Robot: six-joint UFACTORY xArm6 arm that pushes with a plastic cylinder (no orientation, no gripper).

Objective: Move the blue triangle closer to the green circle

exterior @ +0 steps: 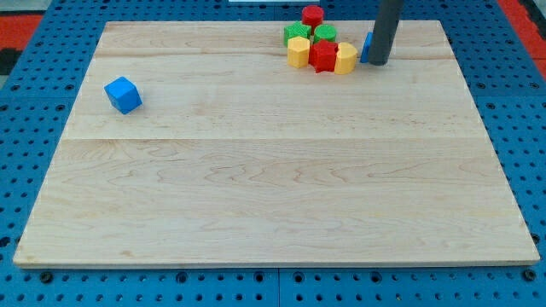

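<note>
The blue triangle (366, 47) sits at the view's top right, mostly hidden behind my rod; only its left edge shows. My tip (377, 62) rests on the board right against it, on its right and front side. The green circle (325, 33) stands a short way to the left, at the top of a tight cluster. Between the two sits a yellow block (345, 59).
The cluster also holds a green block (297, 33), a red cylinder (313, 14), a red star-like block (323, 56) and a yellow hexagon-like block (297, 51). A blue cube (123, 95) sits alone at the view's left. The wooden board (273, 170) lies on a blue pegboard.
</note>
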